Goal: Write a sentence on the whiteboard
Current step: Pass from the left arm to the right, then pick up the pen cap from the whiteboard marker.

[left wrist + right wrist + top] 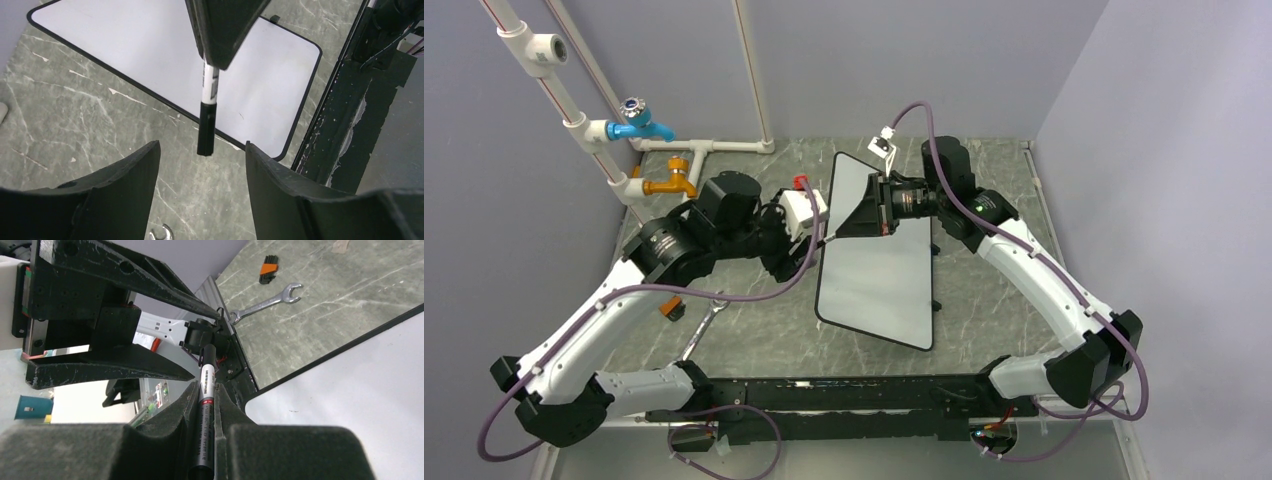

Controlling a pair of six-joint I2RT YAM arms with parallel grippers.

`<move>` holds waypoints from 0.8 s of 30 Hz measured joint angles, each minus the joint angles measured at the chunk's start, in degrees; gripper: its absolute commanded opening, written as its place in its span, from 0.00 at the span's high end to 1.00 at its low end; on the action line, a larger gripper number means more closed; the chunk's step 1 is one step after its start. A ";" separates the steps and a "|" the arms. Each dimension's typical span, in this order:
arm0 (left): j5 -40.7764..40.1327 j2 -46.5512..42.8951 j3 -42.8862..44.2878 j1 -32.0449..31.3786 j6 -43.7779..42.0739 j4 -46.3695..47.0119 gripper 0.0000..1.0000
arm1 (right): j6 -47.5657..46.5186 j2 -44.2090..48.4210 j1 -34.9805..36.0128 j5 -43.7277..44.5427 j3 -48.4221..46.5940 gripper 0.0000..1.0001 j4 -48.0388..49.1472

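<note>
The whiteboard [874, 275] lies flat mid-table, and its face shows blank in the left wrist view [125, 45] and the right wrist view [360, 390]. No sentence is visible on it. My right gripper [836, 230] hovers over the board's left edge, shut on a black-and-white marker [206, 400]. Its capped black end points at my left gripper. My left gripper [814, 237] is open. The marker's cap [206, 127] hangs just short of its spread fingers [125, 185], touching neither. My right gripper [206, 386] grips the marker's barrel.
A silver wrench [704, 325] and a small orange-and-black piece [671, 308] lie on the table left of the board. White pipes with a blue tap [639, 125] and an orange tap [674, 185] stand at the back left. A black rail [844, 400] runs along the near edge.
</note>
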State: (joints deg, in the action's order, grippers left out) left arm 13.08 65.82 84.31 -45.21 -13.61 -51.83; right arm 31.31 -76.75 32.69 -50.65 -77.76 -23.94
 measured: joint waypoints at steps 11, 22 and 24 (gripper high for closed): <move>0.24 -1.55 -2.45 0.00 1.05 2.86 0.54 | 1.01 0.79 0.00 0.44 -1.18 1.00 0.04; 2.49 0.24 -2.40 -0.48 -0.20 5.01 1.00 | 1.49 0.79 -0.37 -0.90 -1.18 0.68 0.70; 2.64 0.46 -2.32 -0.63 -0.48 5.09 1.00 | 1.81 0.81 -0.31 -1.38 -1.18 0.64 0.98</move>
State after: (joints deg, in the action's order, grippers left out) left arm 15.73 66.28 82.00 -45.84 -14.09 -46.74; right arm 33.12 -75.94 32.38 -52.03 -78.94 -22.96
